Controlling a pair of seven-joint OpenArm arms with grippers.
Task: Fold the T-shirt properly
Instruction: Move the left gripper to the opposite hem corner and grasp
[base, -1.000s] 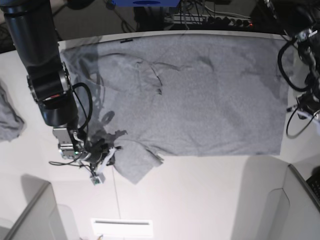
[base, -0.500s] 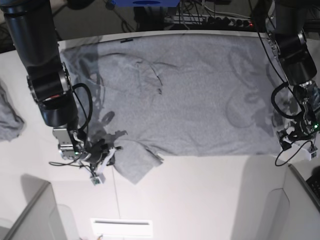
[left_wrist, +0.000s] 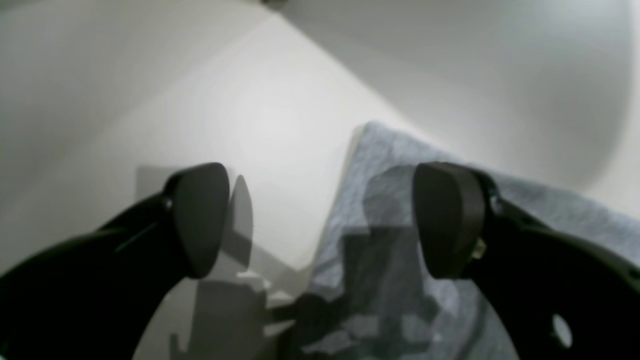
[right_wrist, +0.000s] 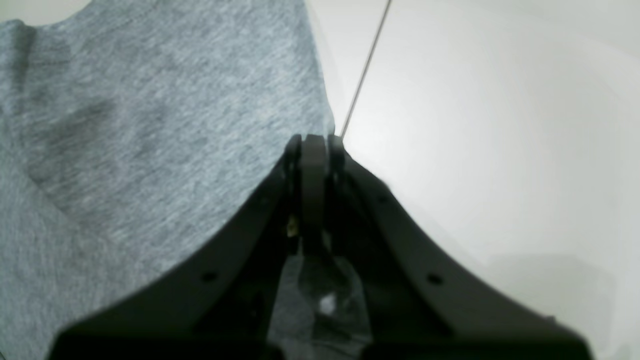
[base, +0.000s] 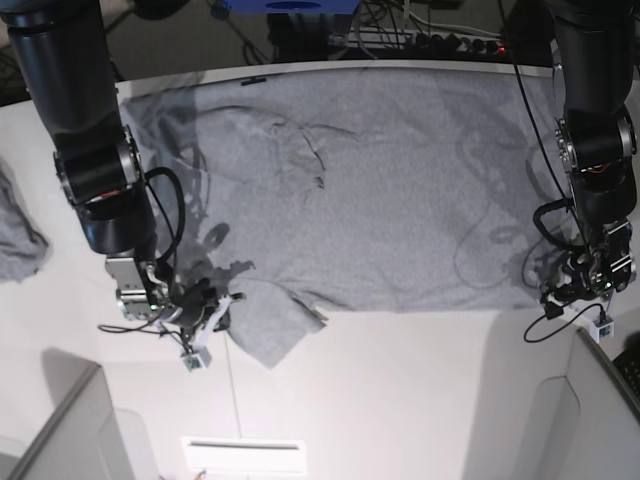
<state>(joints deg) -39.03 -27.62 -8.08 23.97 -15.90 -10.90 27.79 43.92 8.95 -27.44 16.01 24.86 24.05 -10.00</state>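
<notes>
The heather-grey T-shirt (base: 380, 190) lies spread flat, plain side up, across the white table (base: 400, 400). One sleeve (base: 270, 325) sticks out toward the front edge. My right gripper (base: 205, 320) is at that sleeve's edge; in the right wrist view it (right_wrist: 312, 145) is shut, with the cloth edge (right_wrist: 150, 125) running into its tips. My left gripper (base: 578, 288) hovers at the shirt's near-right corner. In the left wrist view it (left_wrist: 325, 220) is open, one finger over bare table and the other over the shirt corner (left_wrist: 385, 150).
A small bunched scrap of grey cloth (base: 15, 240) lies at the table's left edge. Grey bins stand at the front left (base: 70, 430) and front right (base: 600, 400). A white label (base: 245, 455) lies at the front. Cables hang from both arms.
My left arm has swung in from the right edge and come down to the shirt's near-right corner. My right arm and the sleeve have not moved.
</notes>
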